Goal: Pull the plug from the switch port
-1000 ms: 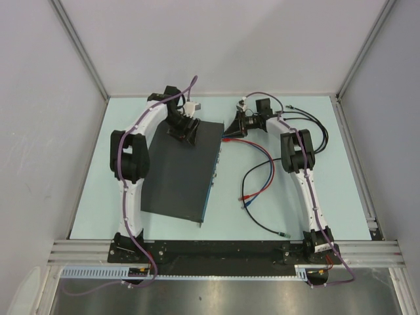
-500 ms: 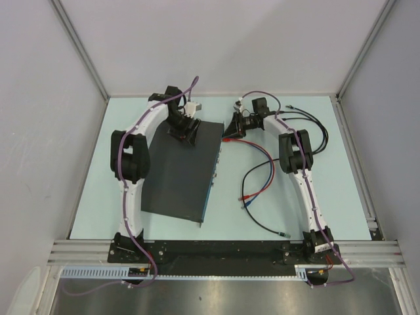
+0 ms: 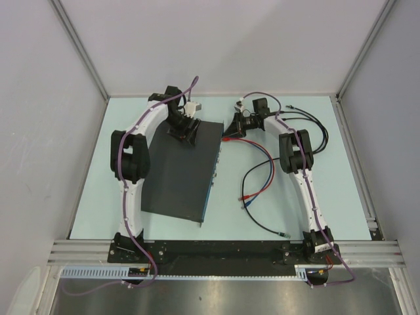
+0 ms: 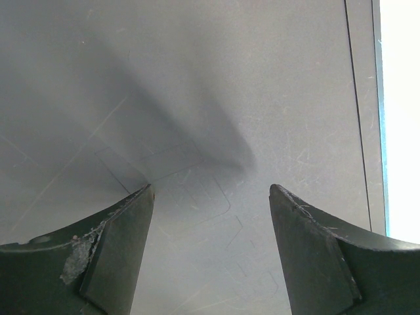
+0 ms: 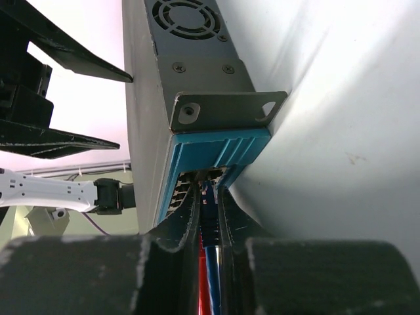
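The switch [image 3: 180,172] is a flat black box lying on the left half of the table, its blue socket face [image 3: 214,172] turned right. My left gripper [image 3: 183,134] is open, its fingertips resting on the switch's top [image 4: 210,98] at the far end. My right gripper [image 3: 228,133] is at the far end of the socket face [image 5: 216,147]. It is shut on a blue plug [image 5: 210,209] that sits in a port there. A red cable [image 5: 203,295] runs just beside the blue one between the fingers [image 5: 186,220].
Red and blue cables [image 3: 266,172] loop over the table right of the switch, with loose ends [image 3: 243,199] near the middle. Black cables [image 3: 316,128] curl round the right arm, one end [image 3: 282,233] near the front. Enclosure walls stand on three sides.
My right gripper has closed on the blue plug. The left arm and the switch have not moved.
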You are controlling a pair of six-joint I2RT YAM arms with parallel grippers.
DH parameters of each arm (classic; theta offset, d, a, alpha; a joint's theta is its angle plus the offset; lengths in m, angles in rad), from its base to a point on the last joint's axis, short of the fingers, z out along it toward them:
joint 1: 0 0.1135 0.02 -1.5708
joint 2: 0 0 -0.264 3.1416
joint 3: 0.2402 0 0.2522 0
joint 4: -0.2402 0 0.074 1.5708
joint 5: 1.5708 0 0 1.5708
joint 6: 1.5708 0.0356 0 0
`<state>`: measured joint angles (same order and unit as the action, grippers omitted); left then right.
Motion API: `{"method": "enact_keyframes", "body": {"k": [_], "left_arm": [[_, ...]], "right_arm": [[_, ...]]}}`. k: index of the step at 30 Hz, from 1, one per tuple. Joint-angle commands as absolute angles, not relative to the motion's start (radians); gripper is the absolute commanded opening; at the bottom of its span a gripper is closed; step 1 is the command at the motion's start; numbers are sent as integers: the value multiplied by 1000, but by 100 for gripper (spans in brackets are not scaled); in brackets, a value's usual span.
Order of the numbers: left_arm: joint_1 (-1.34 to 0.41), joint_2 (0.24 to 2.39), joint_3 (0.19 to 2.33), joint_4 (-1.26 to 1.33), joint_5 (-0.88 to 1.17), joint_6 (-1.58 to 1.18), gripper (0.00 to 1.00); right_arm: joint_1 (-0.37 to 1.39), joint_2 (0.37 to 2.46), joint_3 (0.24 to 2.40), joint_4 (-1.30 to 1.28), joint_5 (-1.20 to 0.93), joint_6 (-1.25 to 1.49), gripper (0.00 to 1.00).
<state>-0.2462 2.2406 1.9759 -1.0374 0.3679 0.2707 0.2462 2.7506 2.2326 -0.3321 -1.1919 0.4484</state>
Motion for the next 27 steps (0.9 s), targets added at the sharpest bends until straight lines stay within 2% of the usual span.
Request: {"method": "enact_keyframes", "body": {"k": [1,5,12,21,27], "left_arm": [[-249,2247,1983,-1085,341,262,78],[-249,2247,1985,-1086,336,265,78],[-249,2261,1997,-1083,337,262,78],[-250,2275,2023,-1086,342,262,79],[-256,2267,2008,-1101,362,272,79]], "right_arm": [[226,2801,2197,-339,-1118,423,6],[199,2778,2166,-397,-1101,371,5],[176,2809,2206,-338,-1094,414,5],[140,2798,2146,-336,-1137,408,5],[146,2845,2230,-245,-1135,483,4]]}}
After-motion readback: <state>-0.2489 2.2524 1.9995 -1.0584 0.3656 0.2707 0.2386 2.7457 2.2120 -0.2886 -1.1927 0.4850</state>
